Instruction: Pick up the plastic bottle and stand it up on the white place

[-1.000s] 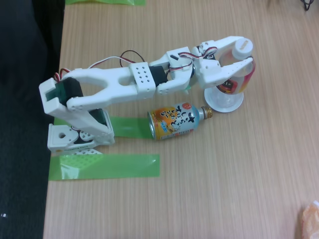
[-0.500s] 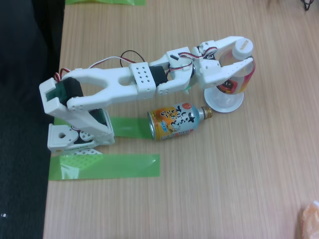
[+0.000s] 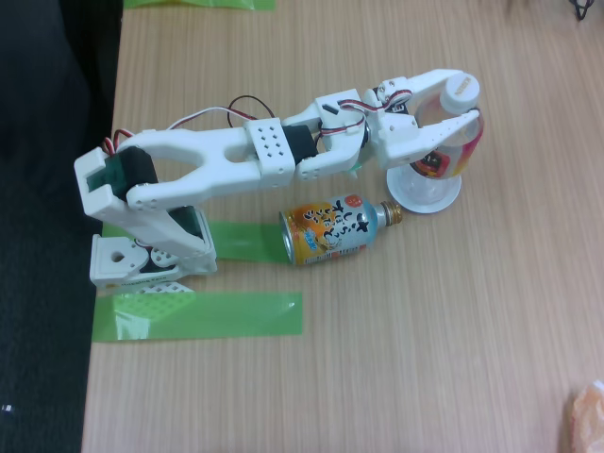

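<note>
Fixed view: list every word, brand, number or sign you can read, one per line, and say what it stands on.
Orange and light-blue bottle-can: dark Japanese-style characters run along its side, too blurred to quote.
Plastic bottle, held in the gripper: red, black and yellow label, no letters legible.
Nothing else carries readable text.

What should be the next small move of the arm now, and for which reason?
Probably open the end effector and let go. The bottle stands almost upright over the white plate, its base seemingly on it, with the fingers closed around its neck. The can lies apart, so it should not interfere.
</note>
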`<action>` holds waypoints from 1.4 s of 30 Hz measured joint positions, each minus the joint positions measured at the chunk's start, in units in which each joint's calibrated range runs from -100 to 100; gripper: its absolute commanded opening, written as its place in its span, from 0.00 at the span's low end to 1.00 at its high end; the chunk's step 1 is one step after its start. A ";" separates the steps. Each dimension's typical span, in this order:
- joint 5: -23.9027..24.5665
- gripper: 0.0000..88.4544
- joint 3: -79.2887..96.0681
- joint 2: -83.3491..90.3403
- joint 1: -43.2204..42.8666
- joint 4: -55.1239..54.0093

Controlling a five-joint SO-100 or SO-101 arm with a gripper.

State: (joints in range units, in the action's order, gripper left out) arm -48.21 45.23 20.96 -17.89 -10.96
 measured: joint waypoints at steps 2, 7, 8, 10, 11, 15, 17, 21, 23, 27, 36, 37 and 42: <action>0.00 0.19 0.00 0.00 -0.52 0.00; 0.00 0.19 -0.45 0.00 -1.94 0.34; 0.00 0.19 -0.63 0.00 -2.24 0.42; 0.00 0.19 -0.81 0.00 -2.61 0.42; 0.00 0.19 -0.81 0.00 -2.69 0.51; 0.21 0.19 -0.81 0.00 -2.39 0.51; 0.11 0.19 -0.81 0.00 -2.39 0.51; 0.05 0.24 -0.81 0.00 -2.47 0.51; 0.16 0.30 -0.81 0.00 -2.47 0.51; 0.05 0.34 -0.81 0.00 -2.39 0.51; 0.05 0.34 -0.81 0.00 -2.39 0.51; 0.05 0.34 -0.81 0.00 -2.39 0.51; 0.05 0.34 -0.81 0.00 -2.39 0.51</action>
State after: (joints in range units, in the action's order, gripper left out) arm -48.16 44.42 20.96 -20.28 -10.45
